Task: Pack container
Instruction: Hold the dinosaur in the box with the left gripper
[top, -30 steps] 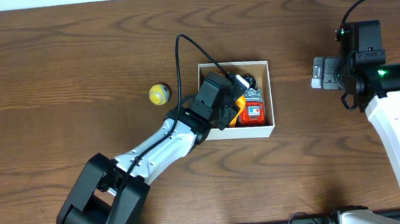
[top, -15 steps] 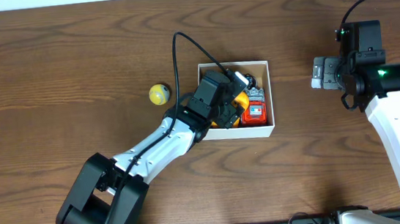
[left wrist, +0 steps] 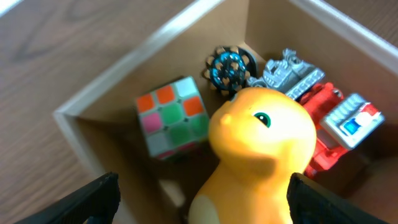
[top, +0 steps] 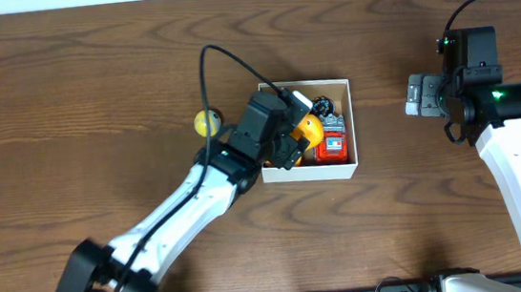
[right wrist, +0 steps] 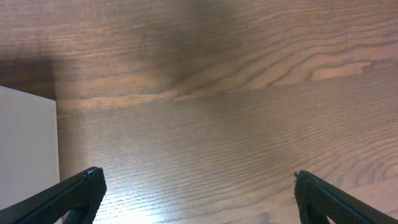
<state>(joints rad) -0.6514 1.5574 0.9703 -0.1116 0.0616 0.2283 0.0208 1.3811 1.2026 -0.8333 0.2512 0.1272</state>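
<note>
The container is a shallow white-walled box with a brown floor at the table's middle. Inside it are an orange animal toy, a red truck and a small grey vehicle. My left gripper hangs open over the box's left side. In the left wrist view the orange toy stands between the spread fingers with a gap on its left side only. Beside it lie a colour cube, a dark wheel, the grey vehicle and the red truck. My right gripper is open over bare wood.
A yellow ball sits on the table just left of the box, close to the left arm. In the right wrist view the box's white wall shows at the left edge, with the open gripper above wood grain.
The left gripper has opened and drawn back to the left, leaving the orange toy in the box. The right arm has not moved.
</note>
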